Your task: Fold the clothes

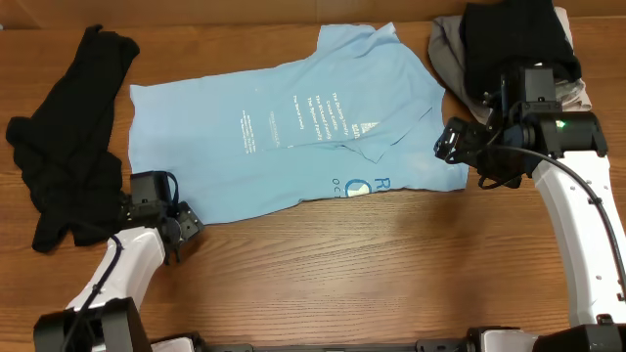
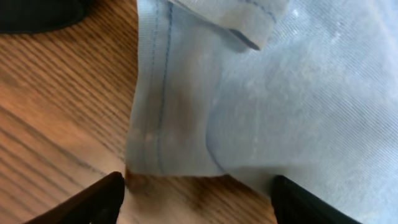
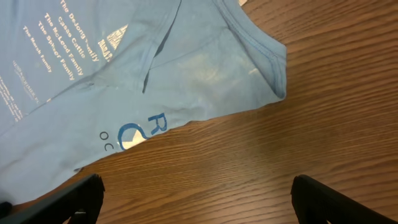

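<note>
A light blue T-shirt [image 1: 293,127] with white lettering lies spread and partly folded in the middle of the table. My left gripper [image 1: 184,223] is open at the shirt's near left corner [image 2: 174,155], with the hem just ahead of its fingers. My right gripper [image 1: 452,142] is open and empty beside the shirt's right edge [image 3: 273,68], over bare wood. A black garment [image 1: 68,147] lies crumpled at the far left. A black and grey pile of garments [image 1: 509,44] sits at the back right.
The wooden table [image 1: 391,264] has bare surface along its front. The right arm [image 1: 577,215] reaches in from the front right, the left arm [image 1: 112,274] from the front left.
</note>
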